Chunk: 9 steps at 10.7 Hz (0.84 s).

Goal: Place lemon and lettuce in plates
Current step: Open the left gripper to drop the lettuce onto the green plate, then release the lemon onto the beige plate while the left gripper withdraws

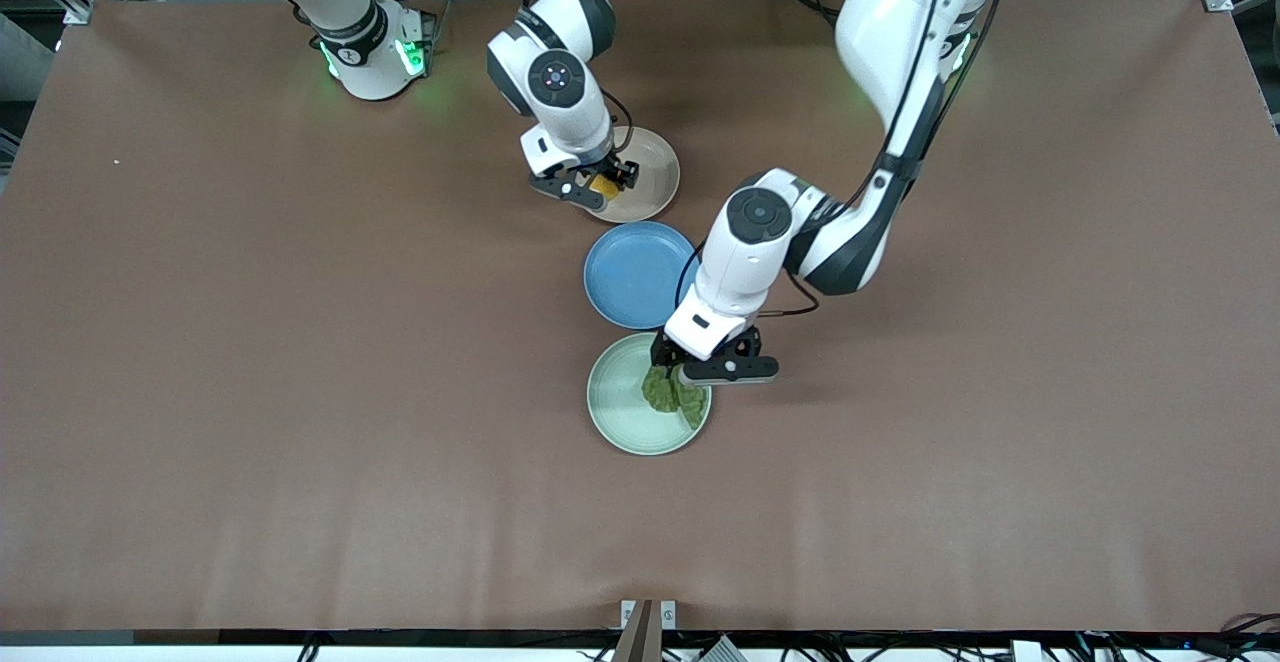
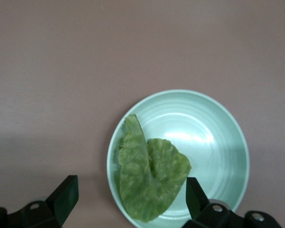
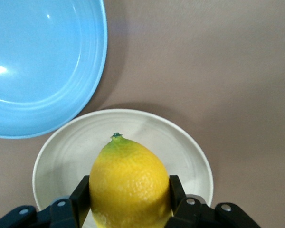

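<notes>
Left arm: it reaches from its base down toward the front camera, elbow bent, wrist pointing straight down over the green plate.
Left tool (image 1: 712,370): it hovers over the rim of the pale mint green round plate (image 1: 625,412), its black fingers (image 2: 61,197) spread wide and released, clear of the leaf.
Lettuce: the ruffled dark green lettuce leaf (image 2: 149,175) lies folded on the green plate, at the side toward the left arm's end, its edge reaching the rim.
Right arm: it bends from its base to the beige plate, wrist turned down.
Right tool (image 1: 598,185): it is clenched around the oval bright yellow lemon (image 3: 129,183), its fingers pressed on both flanks, over the rim of the pale beige round plate (image 1: 655,177).
Lemon: it is held in the right tool above the beige plate, green-tinged pointed tip outward.
Blue plate: the bright blue round plate (image 1: 635,277) sits on the brown tabletop (image 1: 300,392) between the two pale plates.
</notes>
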Each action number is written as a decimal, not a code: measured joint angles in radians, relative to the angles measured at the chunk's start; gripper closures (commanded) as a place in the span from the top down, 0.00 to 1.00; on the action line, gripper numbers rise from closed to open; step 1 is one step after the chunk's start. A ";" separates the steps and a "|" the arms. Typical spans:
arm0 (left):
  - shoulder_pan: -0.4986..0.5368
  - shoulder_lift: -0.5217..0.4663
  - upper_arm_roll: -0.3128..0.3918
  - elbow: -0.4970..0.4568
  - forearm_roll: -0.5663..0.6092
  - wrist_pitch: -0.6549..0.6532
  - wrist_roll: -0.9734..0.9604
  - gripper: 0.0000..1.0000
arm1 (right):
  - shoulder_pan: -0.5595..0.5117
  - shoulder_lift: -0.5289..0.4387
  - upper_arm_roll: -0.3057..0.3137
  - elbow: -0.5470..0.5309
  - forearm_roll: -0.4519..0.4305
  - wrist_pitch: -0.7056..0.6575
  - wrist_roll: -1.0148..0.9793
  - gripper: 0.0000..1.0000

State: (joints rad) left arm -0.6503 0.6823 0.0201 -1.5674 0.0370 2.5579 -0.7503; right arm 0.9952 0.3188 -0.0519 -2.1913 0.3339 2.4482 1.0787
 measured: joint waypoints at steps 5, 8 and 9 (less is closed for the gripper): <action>0.108 -0.199 0.006 0.003 0.001 -0.203 0.076 1.00 | 0.019 0.030 -0.004 0.027 0.000 0.013 0.026 1.00; 0.212 -0.290 0.007 0.005 0.001 -0.305 0.195 1.00 | 0.008 0.029 -0.068 0.087 -0.024 -0.080 0.012 1.00; 0.235 -0.322 0.007 0.005 0.001 -0.346 0.227 1.00 | -0.005 0.028 -0.091 0.105 -0.049 -0.119 -0.008 1.00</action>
State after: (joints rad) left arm -0.4157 0.3604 0.0268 -1.5622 0.0375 2.2117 -0.5235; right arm 0.9900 0.3471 -0.1433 -2.0863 0.2849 2.3293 1.0709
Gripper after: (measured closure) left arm 0.000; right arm 0.000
